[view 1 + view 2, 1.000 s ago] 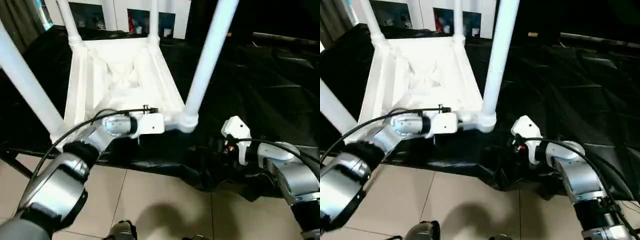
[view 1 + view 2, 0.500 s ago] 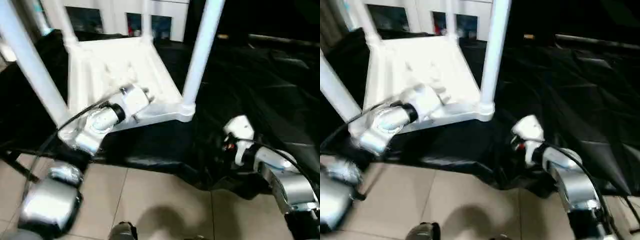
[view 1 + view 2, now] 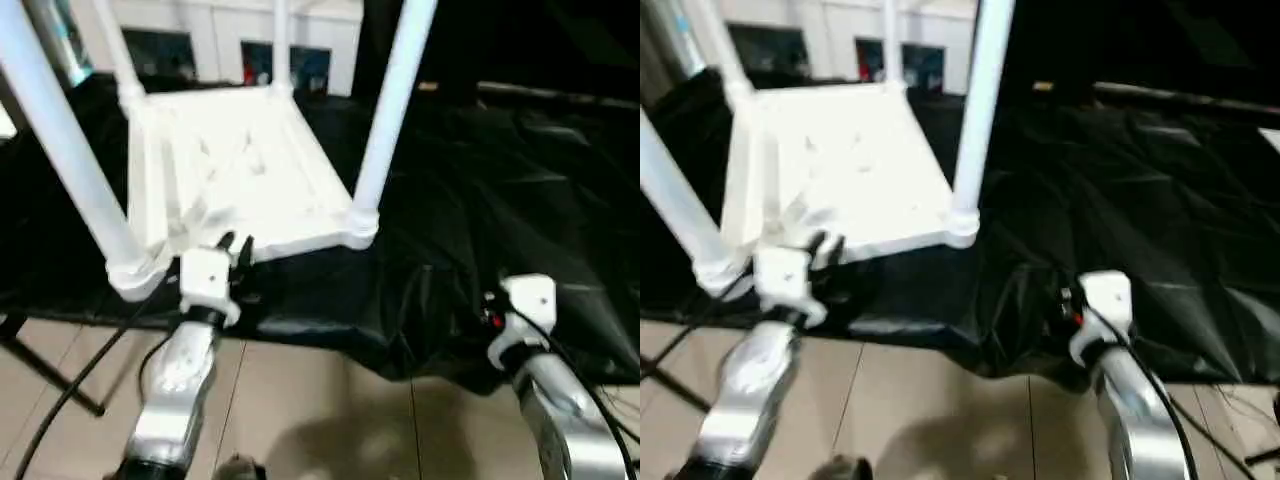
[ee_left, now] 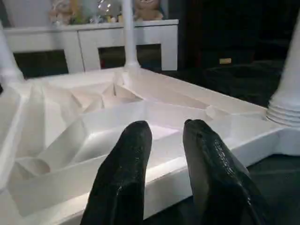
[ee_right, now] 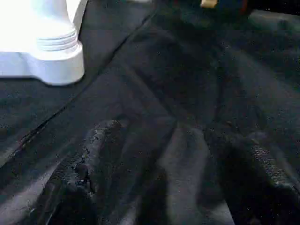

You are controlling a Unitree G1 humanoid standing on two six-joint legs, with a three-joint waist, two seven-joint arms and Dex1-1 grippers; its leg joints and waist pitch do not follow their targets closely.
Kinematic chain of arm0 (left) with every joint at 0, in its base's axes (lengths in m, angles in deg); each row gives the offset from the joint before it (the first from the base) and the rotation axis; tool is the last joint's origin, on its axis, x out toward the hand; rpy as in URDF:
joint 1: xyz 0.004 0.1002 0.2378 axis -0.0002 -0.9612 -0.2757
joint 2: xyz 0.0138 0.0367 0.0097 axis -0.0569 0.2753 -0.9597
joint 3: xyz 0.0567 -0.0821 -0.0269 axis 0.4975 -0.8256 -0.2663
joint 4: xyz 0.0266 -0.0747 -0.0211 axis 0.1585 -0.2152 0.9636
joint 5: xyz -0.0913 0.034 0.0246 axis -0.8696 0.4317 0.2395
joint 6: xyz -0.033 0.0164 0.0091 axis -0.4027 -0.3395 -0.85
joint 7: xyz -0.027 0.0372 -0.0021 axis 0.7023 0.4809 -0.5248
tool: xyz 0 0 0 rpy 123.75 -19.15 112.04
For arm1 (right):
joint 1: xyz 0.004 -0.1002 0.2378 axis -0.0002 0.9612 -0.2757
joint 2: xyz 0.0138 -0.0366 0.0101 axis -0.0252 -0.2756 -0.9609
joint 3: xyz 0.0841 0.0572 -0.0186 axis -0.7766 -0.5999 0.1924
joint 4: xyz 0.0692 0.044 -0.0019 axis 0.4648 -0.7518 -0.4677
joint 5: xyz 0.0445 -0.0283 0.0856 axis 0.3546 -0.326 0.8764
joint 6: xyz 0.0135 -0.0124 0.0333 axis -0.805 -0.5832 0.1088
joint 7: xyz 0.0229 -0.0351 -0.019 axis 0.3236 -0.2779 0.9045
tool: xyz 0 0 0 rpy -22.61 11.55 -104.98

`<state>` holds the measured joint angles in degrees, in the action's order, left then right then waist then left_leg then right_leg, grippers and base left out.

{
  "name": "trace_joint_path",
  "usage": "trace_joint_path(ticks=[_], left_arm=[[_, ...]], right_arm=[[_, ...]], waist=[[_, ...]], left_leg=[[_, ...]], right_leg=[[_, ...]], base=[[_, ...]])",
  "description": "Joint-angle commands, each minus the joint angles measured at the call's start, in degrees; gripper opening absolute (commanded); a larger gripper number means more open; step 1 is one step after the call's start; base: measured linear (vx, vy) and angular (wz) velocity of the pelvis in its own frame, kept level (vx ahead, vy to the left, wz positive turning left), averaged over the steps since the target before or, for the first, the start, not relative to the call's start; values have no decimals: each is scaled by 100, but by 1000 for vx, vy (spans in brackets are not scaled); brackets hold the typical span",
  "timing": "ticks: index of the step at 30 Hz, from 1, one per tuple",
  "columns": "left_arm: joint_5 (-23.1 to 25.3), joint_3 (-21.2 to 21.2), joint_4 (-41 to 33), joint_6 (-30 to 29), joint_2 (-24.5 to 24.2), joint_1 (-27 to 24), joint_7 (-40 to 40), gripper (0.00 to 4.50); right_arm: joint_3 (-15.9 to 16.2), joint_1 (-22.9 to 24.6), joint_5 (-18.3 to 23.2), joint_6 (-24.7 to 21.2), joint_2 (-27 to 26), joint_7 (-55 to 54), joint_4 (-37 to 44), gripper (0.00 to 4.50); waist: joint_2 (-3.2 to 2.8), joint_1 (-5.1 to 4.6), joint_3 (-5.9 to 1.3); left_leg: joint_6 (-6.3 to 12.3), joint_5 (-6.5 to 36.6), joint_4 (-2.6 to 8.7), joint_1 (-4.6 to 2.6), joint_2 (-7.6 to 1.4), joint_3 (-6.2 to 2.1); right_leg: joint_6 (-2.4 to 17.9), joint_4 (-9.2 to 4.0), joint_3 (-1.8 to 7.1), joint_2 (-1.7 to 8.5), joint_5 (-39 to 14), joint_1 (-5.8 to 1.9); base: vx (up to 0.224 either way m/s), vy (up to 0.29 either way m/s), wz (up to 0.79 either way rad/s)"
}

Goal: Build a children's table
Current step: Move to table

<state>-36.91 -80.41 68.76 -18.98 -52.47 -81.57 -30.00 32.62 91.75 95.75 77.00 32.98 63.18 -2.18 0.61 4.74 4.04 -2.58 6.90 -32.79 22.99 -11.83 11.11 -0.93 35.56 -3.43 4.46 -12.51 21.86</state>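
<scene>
A lab-like demo room: black sheet (image 3: pixel 520 190) over the counter, tiled floor (image 3: pixel 320 400), white cabinet (image 4: pixel 93 42) with plush toys (image 4: pixel 147 9) at 12 o'clock

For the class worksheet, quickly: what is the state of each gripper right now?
Left gripper: open, holding nothing, at the children's table edge.
Right gripper: open, empty, over the black cloth.

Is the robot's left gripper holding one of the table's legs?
No, the left gripper holds nothing: its two black fingers stand slightly apart in front of the children's table, at its near edge, away from any leg.
</scene>
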Motion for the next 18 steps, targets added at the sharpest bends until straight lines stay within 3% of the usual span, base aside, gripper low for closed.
trace_joint_path(ticks=[1, 2, 3, 4, 5, 6, 7, 8, 9, 10, 11, 12, 13, 14, 15, 16, 17, 18], left_arm=[[94, 129, -306, -148, 42, -261, 170, 141], [92, 131, -319, -154, 46, -272, 176, 141], [39, 148, -641, -295, 170, -534, 298, 141], [20, 144, -737, -344, 217, -603, 317, 141], [74, 169, -788, -353, 219, -635, 308, 141], [128, 180, -850, -387, 226, -663, 288, 141], [166, 191, -872, -412, 231, -664, 266, 141], [180, 192, -894, -432, 236, -670, 256, 141], [201, 169, -914, -483, 263, -642, 261, 141], [198, 152, -921, -516, 275, -612, 277, 141], [194, 141, -929, -539, 280, -594, 292, 141], [196, 131, -965, -596, 276, -578, 315, 141], [194, 122, -981, -625, 272, -566, 327, 141], [192, 97, -1012, -672, 265, -537, 338, 141], [196, 83, -1034, -700, 260, -522, 341, 141], [200, 43, -1051, -734, 252, -485, 359, 141], [200, 22, -1058, -755, 252, -470, 374, 141], [201, 6, -1067, -775, 249, -458, 382, 141]], right_arm=[[-146, 126, 238, -22, -123, -28, 362, 317], [-149, 132, 249, -28, -128, -27, 373, 317], [-174, 284, 457, -128, -195, 50, 616, 317], [-164, 329, 479, -131, -195, 59, 670, 317], [-124, 363, 429, -133, -155, 62, 681, 317], [-93, 388, 381, -110, -128, 56, 679, 317], [-46, 407, 329, -53, -96, 79, 664, 317], [-29, 418, 312, -25, -87, 87, 661, 317], [24, 426, 290, 19, -84, 106, 659, 317], [55, 411, 284, 34, -91, 126, 648, 317], [71, 399, 284, 35, -98, 137, 644, 317], [82, 384, 297, 6, -103, 149, 659, 317], [88, 371, 302, -11, -106, 152, 661, 317], [97, 337, 326, -26, -119, 143, 646, 317], [103, 317, 336, -32, -122, 134, 638, 317], [119, 264, 332, -11, -128, 112, 567, 317], [128, 237, 330, -7, -129, 103, 536, 317], [145, 204, 334, 4, -128, 113, 501, 317]], waist=[[-39, -58, -309], [-25, -75, -323], [-71, -105, -323], [-69, -147, -303], [-78, -169, -291], [-110, -274, -177], [-155, -331, -131], [-192, -384, -76], [-317, -284, -53], [-337, 29, -112], [-234, -14, -190], [255, -109, -198], [112, -40, -99], [110, 3, -137], [91, 3, -186], [-125, -13, -344], [-246, -58, -385], [-337, -240, -390]], left_leg=[[-385, 3023, 418, -225, -143, -200], [-392, 3105, 420, -243, -149, -200], [-417, 3446, 442, -305, -157, -223], [-422, 3727, 443, -326, -148, -251], [-415, 3904, 432, -388, -143, -248], [-395, 4600, 347, -685, -100, -262], [-417, 4900, 362, -761, -107, -287], [-430, 5189, 446, -746, -137, -302], [-492, 6027, 1111, -126, -400, -215], [-514, 6188, 1148, 48, -284, 18], [-304, 5708, 1047, -126, -327, 53], [-199, 3977, -319, -752, -4, -13], [378, 1623, -965, -19, 142, -366], [368, 1140, -816, 189, 111, -421], [392, 1244, -636, 161, 110, -419], [412, 1220, -213, -182, 60, -334], [387, 1247, -41, -429, 13, -314], [679, 2052, 281, -659, -235, -609]], right_leg=[[170, -719, 223, 347, -2971, -13], [157, -712, 222, 341, -2989, -25], [125, -748, 196, 331, -3183, -48], [78, -795, 153, 314, -3421, -81], [54, -833, 122, 283, -3591, -67], [-28, -1054, -124, 148, -4162, 6], [-51, -1102, -278, 64, -4187, -29], [-73, -1106, -452, -33, -4035, -125], [180, 206, -460, -86, -2535, -858], [181, 585, -401, -134, -1528, -1023], [162, 593, -65, -6, -2045, -945], [175, -843, 327, 560, -5546, -226], [708, -1149, 865, 1166, -5996, -775], [696, -1014, 584, 955, -5388, -948], [787, -900, 555, 752, -4757, -973], [1050, -769, 270, 395, -3378, -956], [1093, -707, 148, 253, -2748, -861], [1076, -371, 45, -70, -1942, -650]], base=[[0, 0, 0], [0, 0, 0], [0, 0, 0], [0, 0, 0], [0, 0, 0], [0, 0, 0], [8, 29, -18], [8, 29, -18], [-40, 35, -25], [0, 0, 0], [0, 0, 0], [90, -88, -1], [146, -30, -18], [146, -30, -18], [111, 10, 3], [78, 7, 33], [78, 7, 33], [92, 16, 24]])
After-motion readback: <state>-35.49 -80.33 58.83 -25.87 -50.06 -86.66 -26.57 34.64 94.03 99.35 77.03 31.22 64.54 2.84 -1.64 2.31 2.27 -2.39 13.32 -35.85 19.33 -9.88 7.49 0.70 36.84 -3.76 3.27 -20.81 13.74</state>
